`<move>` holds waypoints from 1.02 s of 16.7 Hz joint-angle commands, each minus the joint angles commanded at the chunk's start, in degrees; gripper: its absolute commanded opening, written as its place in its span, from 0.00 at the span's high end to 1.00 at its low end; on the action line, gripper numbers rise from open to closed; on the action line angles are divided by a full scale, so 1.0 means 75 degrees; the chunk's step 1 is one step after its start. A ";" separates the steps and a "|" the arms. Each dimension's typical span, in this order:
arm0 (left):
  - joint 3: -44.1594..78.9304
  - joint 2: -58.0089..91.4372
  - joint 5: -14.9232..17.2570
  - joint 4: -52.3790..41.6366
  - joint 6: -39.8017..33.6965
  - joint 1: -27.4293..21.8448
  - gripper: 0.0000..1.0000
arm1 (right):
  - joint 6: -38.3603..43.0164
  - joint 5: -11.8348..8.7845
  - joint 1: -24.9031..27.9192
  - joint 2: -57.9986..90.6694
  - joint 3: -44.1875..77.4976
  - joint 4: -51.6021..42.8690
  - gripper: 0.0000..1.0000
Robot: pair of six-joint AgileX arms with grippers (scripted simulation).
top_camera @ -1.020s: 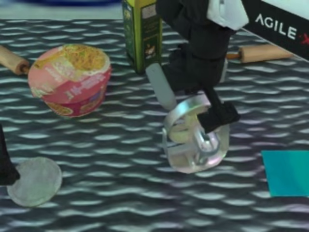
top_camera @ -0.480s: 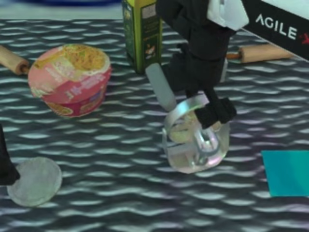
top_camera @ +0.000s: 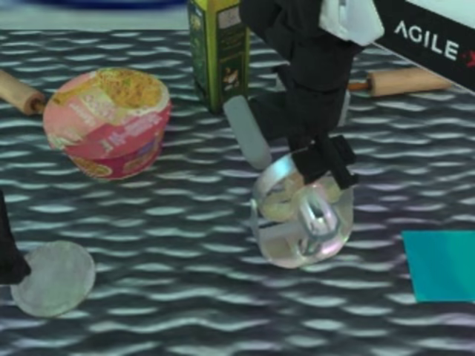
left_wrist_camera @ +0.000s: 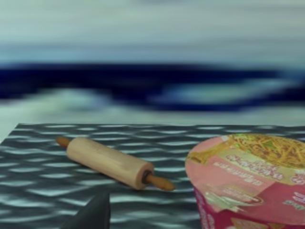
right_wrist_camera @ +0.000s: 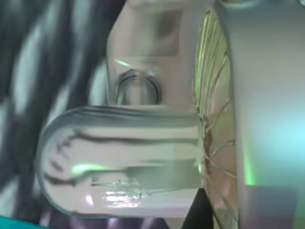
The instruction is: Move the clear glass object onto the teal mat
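Glass mug [top_camera: 303, 226] sits mid-table, right of centre, w/ the right gripper [top_camera: 324, 165] directly over its far rim, fingers straddling the rim; whether they're pinching it or just spread around it can't be told. Teal mat [top_camera: 441, 265] lies well apart toward the table's right edge, so carry runs rightward, slightly nearer. Left gripper [top_camera: 9, 256] parked at left edge by frosted disc [top_camera: 53, 278].

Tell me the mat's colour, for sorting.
Plain teal-cyan; the teal mat shows best in the top view.
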 joint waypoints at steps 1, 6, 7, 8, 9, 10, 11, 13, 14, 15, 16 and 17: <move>0.0000 0.0000 0.0000 0.0000 0.0000 0.0000 0.00 | 0.0000 0.0000 0.0000 0.0000 0.0000 0.0000 1.00; 0.0000 0.0000 0.0000 0.0000 0.0000 0.0000 0.00 | 0.0000 0.0000 0.0000 0.0000 0.0000 0.0000 1.00; 0.0000 0.0000 0.0000 0.0000 0.0000 0.0000 0.00 | 0.0000 0.0000 0.0000 0.0000 0.0000 0.0000 1.00; 0.0000 0.0000 0.0000 0.0000 0.0000 0.0000 0.00 | 0.0000 0.0000 0.0000 0.0000 0.0000 0.0000 1.00; 0.0000 0.0000 0.0000 0.0000 0.0000 0.0000 0.00 | 0.0010 0.0000 -0.0020 -0.0023 0.0003 -0.0004 1.00; 0.0000 0.0000 0.0000 0.0000 0.0000 0.0000 0.00 | 0.0011 0.0000 -0.0022 -0.0015 0.0028 -0.0029 1.00; 0.0000 0.0000 0.0000 0.0000 0.0000 0.0000 0.00 | 0.0017 0.0000 -0.0027 0.0015 0.0133 -0.0129 1.00; 0.0000 0.0000 0.0000 0.0000 0.0000 0.0000 0.00 | 0.0035 0.0001 -0.0039 0.0104 0.0583 -0.0501 1.00; 0.0000 0.0000 0.0000 0.0000 0.0000 0.0000 0.00 | 0.0028 0.0001 -0.0027 0.0158 0.0907 -0.0739 1.00; 0.0000 0.0000 0.0000 0.0000 0.0000 0.0000 0.00 | 0.0010 0.0002 -0.0001 0.0215 0.1253 -0.0992 1.00; 0.0000 0.0000 0.0000 0.0000 0.0000 0.0000 0.00 | -0.0005 0.0002 0.0024 0.0268 0.1580 -0.1245 1.00; 0.0000 0.0000 0.0000 0.0000 0.0000 0.0000 0.00 | -0.0014 0.0003 0.0041 0.0315 0.1852 -0.1475 1.00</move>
